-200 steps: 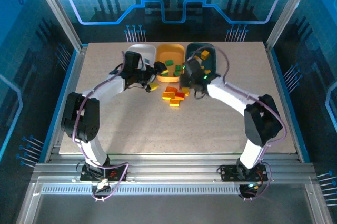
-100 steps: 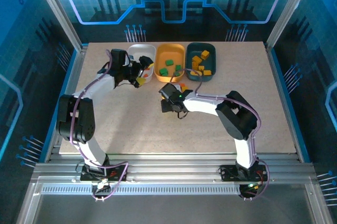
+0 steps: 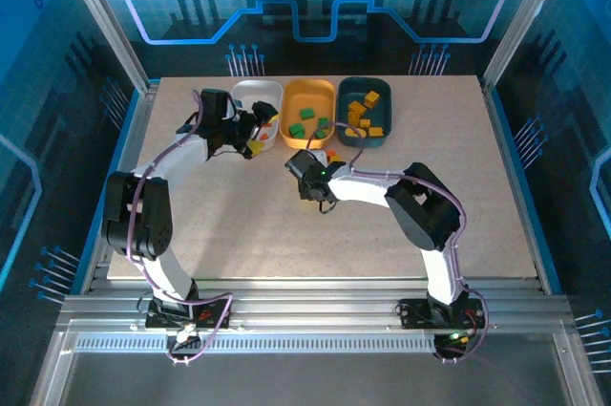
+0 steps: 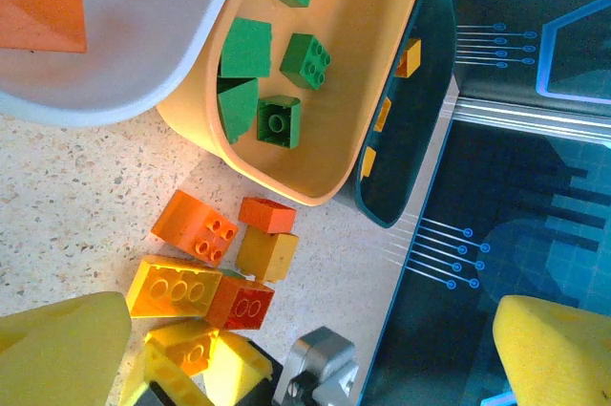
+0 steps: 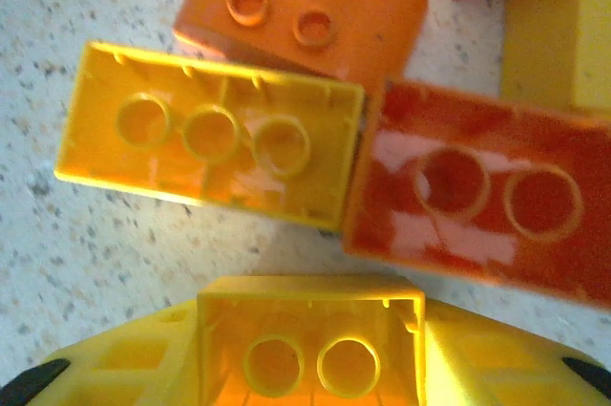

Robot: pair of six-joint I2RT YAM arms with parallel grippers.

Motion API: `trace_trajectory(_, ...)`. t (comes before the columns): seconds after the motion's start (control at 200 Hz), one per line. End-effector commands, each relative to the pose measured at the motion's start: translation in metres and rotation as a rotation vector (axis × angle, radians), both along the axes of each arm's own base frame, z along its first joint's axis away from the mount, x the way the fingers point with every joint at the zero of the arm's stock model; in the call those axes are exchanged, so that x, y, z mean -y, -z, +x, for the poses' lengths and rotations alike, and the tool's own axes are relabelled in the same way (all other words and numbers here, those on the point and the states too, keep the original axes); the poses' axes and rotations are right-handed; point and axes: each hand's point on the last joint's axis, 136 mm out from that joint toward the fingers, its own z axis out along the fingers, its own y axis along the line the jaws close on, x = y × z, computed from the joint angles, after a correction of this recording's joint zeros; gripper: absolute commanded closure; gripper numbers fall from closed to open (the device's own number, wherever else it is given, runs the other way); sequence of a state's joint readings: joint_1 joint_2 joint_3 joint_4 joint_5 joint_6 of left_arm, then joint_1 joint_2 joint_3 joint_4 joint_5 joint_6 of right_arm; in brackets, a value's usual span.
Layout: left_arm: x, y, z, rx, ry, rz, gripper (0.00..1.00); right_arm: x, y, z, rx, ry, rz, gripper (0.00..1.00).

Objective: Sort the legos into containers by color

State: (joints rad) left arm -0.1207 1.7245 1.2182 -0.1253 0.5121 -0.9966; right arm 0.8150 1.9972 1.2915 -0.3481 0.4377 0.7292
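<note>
Loose legos lie in a small pile (image 4: 205,263) on the table below the containers: orange-red and yellow bricks. My right gripper (image 5: 310,353) is low over this pile, shut on an upturned yellow lego (image 5: 310,339), next to a long yellow brick (image 5: 210,134) and a red one (image 5: 487,196). My left gripper (image 4: 305,353) hangs open near the white tray (image 4: 143,91), which holds an orange-red brick (image 4: 43,5). The orange-yellow tray (image 4: 353,129) holds several green bricks (image 4: 248,48). The dark teal tray (image 4: 420,72) holds yellow bricks.
The three trays stand side by side at the back of the table: white (image 3: 256,94), orange-yellow (image 3: 310,93), teal (image 3: 365,84). The left gripper (image 3: 260,134) and the right gripper (image 3: 307,180) are close together in front of them. Metal rails frame the table.
The left gripper moved a little sideways near the white tray. The right gripper came from the teal tray down to the pile and closed round a yellow lego.
</note>
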Motion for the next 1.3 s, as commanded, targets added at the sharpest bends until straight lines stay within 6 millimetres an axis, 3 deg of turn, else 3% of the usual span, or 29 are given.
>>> trace_trajectory(0.0,0.000,-0.013,-0.004,0.024,0.000,-0.016,0.01,-0.002,-0.028,-0.019,0.038,-0.057,0.003,0.59)
trace_trajectory(0.155,0.010,-0.013,-0.005,0.021,0.024,-0.045,0.01,0.020,-0.083,-0.021,0.237,-0.074,-0.133,0.57)
trace_trajectory(0.375,0.051,-0.003,-0.018,-0.009,0.134,-0.053,0.01,0.094,-0.129,0.044,0.299,0.077,-0.058,0.57)
trace_trajectory(0.48,0.068,0.002,-0.026,-0.020,0.184,-0.037,0.01,0.113,-0.125,0.083,0.228,0.106,0.023,0.56)
trace_trajectory(0.65,0.079,0.002,-0.030,-0.019,0.216,-0.030,0.01,0.138,-0.099,0.144,0.143,0.172,0.071,0.56)
trace_trajectory(0.845,0.082,0.008,-0.031,-0.034,0.228,-0.028,0.01,0.153,-0.080,0.188,0.077,0.215,0.104,0.52)
trace_trajectory(0.915,0.083,0.009,-0.031,-0.038,0.232,-0.029,0.01,0.155,-0.077,0.197,0.063,0.227,0.113,0.42)
trace_trajectory(0.97,0.083,0.010,-0.031,-0.041,0.234,-0.027,0.01,0.158,-0.078,0.200,0.058,0.235,0.111,0.32)
trace_trajectory(1.111,0.087,0.012,-0.033,-0.040,0.249,-0.015,0.01,0.162,-0.106,0.186,0.124,0.230,0.129,0.28)
trace_trajectory(1.191,0.091,0.013,-0.036,-0.039,0.265,0.006,0.01,0.166,-0.116,0.161,0.157,0.228,0.146,0.27)
trace_trajectory(1.296,0.095,0.019,-0.041,-0.045,0.293,0.060,0.02,0.168,-0.121,0.110,0.211,0.224,0.160,0.26)
